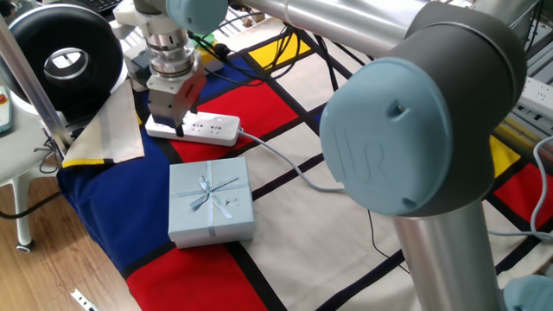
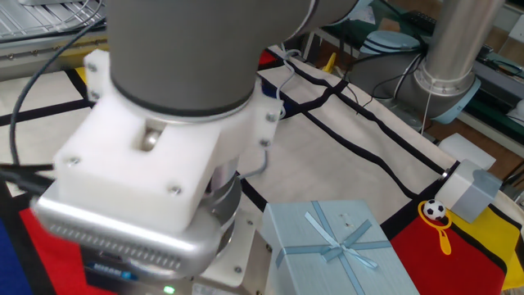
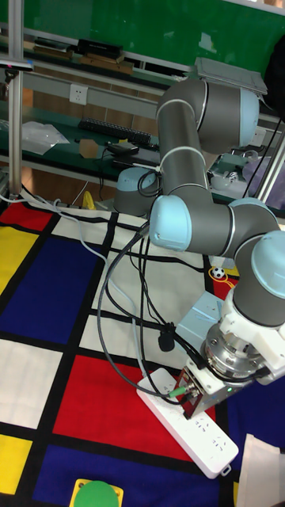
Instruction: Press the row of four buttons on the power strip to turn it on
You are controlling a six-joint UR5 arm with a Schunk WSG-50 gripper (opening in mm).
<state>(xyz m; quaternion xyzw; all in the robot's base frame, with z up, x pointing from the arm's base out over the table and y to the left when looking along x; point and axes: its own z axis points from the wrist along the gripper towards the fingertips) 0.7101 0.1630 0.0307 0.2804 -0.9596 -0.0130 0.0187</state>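
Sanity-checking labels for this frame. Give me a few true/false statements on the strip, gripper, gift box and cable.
1. The gripper is over one end of the power strip. True.
2. The gift box sits on top of the power strip. False: it lies beside it on the cloth, apart.
3. The strip's pale grey cable runs away from the end the gripper is not at. True.
4. The gift box has a red ribbon. False: its ribbon is pale blue.
5. The strip lies across a red patch of the cloth in the tall fixed view. True.

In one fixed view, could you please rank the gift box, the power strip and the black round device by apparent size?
1. Black round device, cropped by the frame
2. Gift box, looks nearly as large
3. Power strip, partly hidden by the tool
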